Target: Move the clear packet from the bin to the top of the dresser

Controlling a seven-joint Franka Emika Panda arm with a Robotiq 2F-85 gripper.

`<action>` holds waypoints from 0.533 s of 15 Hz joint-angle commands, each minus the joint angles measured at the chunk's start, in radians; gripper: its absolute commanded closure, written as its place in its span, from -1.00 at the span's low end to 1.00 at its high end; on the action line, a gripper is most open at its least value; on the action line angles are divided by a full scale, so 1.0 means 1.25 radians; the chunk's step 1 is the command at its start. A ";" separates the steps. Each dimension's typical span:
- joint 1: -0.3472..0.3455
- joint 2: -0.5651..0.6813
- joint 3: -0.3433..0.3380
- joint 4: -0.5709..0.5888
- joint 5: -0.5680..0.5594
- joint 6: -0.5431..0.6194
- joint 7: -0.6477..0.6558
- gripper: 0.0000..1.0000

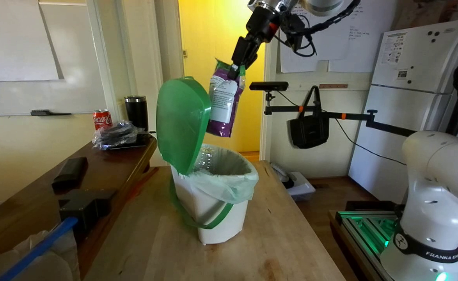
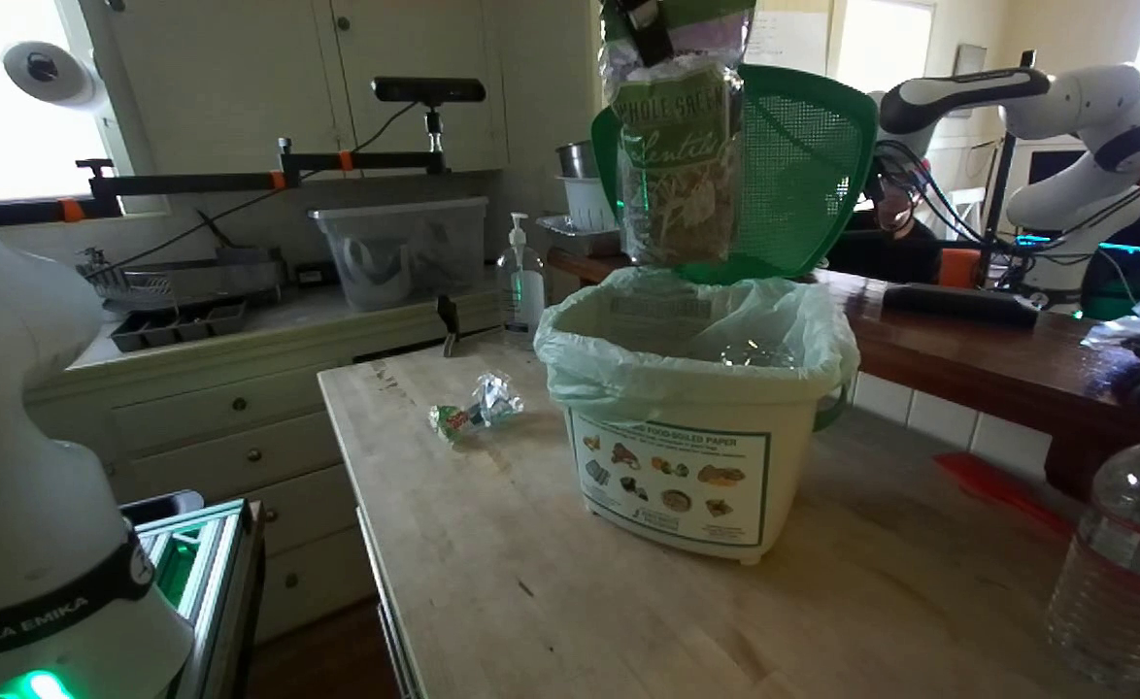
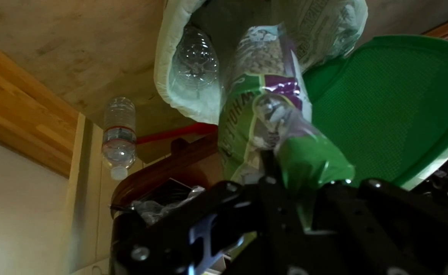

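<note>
The gripper [image 1: 235,73] holds the clear packet [image 1: 223,102] above the bin [image 1: 202,203], in an exterior view right of the raised lid [image 1: 182,121]. Removal appears complete; placement on the presumed dresser top [image 1: 155,234] remains.

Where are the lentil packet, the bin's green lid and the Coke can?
Lentil packet [image 2: 679,155], in an exterior view: green label.
Green lid [image 1: 182,121], in an exterior view: broad face.
Coke can [image 1: 102,119], in an exterior view: red side.
</note>
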 commanded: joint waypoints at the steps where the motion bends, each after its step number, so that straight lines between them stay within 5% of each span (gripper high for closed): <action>1: -0.016 -0.016 -0.037 0.035 0.024 -0.050 0.016 0.95; 8: -0.054 0.034 -0.124 0.060 0.070 -0.117 0.030 0.95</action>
